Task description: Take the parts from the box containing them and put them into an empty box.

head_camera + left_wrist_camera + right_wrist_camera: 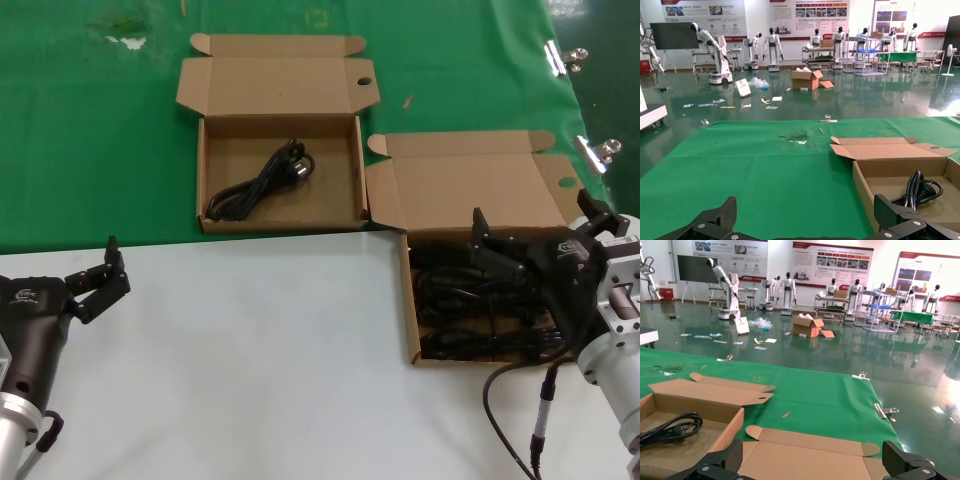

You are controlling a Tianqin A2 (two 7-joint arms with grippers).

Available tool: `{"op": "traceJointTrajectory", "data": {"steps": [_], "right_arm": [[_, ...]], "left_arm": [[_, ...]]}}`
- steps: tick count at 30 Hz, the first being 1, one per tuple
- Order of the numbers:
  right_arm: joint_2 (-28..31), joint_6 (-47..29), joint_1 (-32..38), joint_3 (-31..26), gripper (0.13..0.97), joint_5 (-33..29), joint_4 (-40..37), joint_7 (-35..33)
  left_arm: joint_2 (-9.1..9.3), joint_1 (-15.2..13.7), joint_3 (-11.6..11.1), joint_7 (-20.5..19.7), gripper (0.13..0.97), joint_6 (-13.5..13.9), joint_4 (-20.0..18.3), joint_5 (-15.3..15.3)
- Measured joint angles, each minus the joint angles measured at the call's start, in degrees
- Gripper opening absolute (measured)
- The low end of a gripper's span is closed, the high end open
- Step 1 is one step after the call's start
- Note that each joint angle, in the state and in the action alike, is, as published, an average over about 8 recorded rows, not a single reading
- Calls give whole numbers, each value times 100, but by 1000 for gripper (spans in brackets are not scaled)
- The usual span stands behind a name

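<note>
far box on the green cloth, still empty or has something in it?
Not empty. The far box is open, lid flap folded back, and holds one black power cord lying on its floor; the left wrist view shows it too.

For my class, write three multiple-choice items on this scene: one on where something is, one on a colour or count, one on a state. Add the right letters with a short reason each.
1. Where is the right gripper?
A. Over the near box of cords
B. Over the green cloth
C. Inside the far box

2. How many cord bundles lie in the far box?
A. None
B. One
C. Four

3. How are the left gripper fingers?
A. Shut on a cord
B. Open, holding nothing
C. Shut on a lid

Answers: 1 A, it hangs above the near box filled with black cords. 2 B, a single cord bundle lies there. 3 B, its fingers are spread over the white table.
</note>
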Motion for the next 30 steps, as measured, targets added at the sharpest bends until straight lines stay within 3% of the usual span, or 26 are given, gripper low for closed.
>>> {"op": "traceJointTrajectory", "data": {"steps": [30], "right_arm": [[0,0,0,0,966,0,0,0]], "left_arm": [[0,0,0,0,966,0,0,0]]}}
